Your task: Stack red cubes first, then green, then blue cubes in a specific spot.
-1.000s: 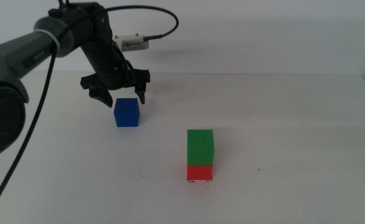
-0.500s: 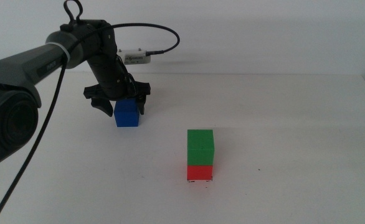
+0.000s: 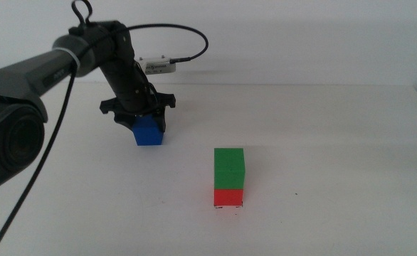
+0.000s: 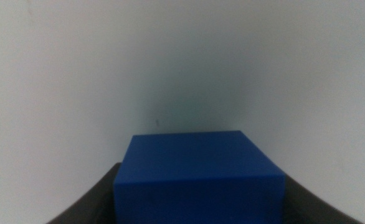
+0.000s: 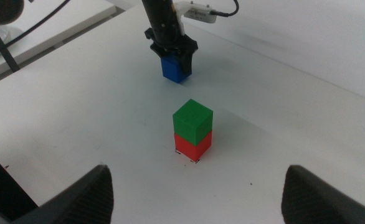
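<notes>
The green cube (image 3: 229,168) sits squarely on the red cube (image 3: 228,197) near the table's middle front; both also show in the right wrist view, green (image 5: 192,119) on red (image 5: 192,145). The blue cube (image 3: 148,131) rests on the table at the back left. My left gripper (image 3: 144,126) has come down over it, one jaw on each side. In the left wrist view the blue cube (image 4: 198,177) fills the gap between the jaws and touches both. My right gripper (image 5: 196,177) is open and empty, held high in front of the stack, outside the middle view.
The white table (image 3: 322,142) ends at its far edge by a pale wall. The left arm's cable (image 3: 176,28) loops above the back of the table. A small dark marking (image 3: 228,207) lies at the foot of the stack.
My left gripper has come down from just above the blue cube to around it, and its jaws have drawn in against the cube's sides. The stack has not moved.
</notes>
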Available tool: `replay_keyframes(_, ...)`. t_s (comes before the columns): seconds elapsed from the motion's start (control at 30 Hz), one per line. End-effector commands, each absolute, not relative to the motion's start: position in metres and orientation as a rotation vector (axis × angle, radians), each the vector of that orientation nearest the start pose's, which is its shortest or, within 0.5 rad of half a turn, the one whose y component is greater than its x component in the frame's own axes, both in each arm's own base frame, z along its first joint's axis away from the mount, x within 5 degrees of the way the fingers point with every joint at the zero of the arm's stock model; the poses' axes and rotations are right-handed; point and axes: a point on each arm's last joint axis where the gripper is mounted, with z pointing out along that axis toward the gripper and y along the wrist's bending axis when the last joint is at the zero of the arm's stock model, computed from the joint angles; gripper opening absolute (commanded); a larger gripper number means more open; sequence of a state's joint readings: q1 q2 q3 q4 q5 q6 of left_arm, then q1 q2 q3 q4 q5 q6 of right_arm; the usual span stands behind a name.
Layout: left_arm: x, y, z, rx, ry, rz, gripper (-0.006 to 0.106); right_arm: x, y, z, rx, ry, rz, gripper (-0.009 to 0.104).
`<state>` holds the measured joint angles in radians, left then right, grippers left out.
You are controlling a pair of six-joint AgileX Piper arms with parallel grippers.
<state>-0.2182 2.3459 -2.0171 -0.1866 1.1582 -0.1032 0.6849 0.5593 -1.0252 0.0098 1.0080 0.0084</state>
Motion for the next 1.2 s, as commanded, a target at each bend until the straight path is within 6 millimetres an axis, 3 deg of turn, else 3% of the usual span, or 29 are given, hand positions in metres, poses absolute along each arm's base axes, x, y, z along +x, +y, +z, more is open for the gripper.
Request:
replay_keyframes(0.0, 0.472, -0.115, 0.202, 0.173, 2.955, -0.328, 0.006, 0.049, 0.041, 0.417, -0.678, 1.923, 0.438, 0.092)
replay_keyframes(0.1, 0.469, -0.109, 0.247, 0.239, 2.837, -0.285, -0.002, 0.049, 0.041, 0.417, -0.678, 1.923, 0.438, 0.092)
replay_keyframes(0.2, 0.449, -0.109, 0.294, 0.146, 2.758, -0.224, -0.002, 0.049, 0.041, 0.417, -0.678, 1.923, 0.438, 0.092)
replay_keyframes(0.33, 0.399, -0.128, 0.345, 0.018, 2.683, -0.139, -0.002, 0.049, 0.041, 0.417, -0.678, 1.923, 0.438, 0.092)
replay_keyframes(0.47, 0.342, -0.150, 0.363, -0.094, 2.674, -0.145, -0.002, 0.049, 0.041, 0.417, -0.678, 1.923, 0.438, 0.092)
replay_keyframes(0.6, 0.313, -0.189, 0.358, -0.070, 2.679, -0.137, -0.002, 0.049, 0.041, 0.417, -0.678, 1.923, 0.438, 0.092)
replay_keyframes(0.8, 0.307, -0.230, 0.329, -0.070, 2.752, -0.139, -0.002, 0.049, 0.041, 0.417, -0.678, 1.922, 0.438, 0.092)
replay_keyframes(0.97, 0.308, -0.251, 0.304, -0.032, 2.811, -0.134, -0.002, 0.049, 0.041, 0.417, -0.678, 1.922, 0.438, 0.092)
replay_keyframes(1.17, 0.309, -0.266, 0.296, -0.021, 2.796, -0.197, -0.002, 0.049, 0.041, 0.417, -0.678, 1.922, 0.438, 0.092)
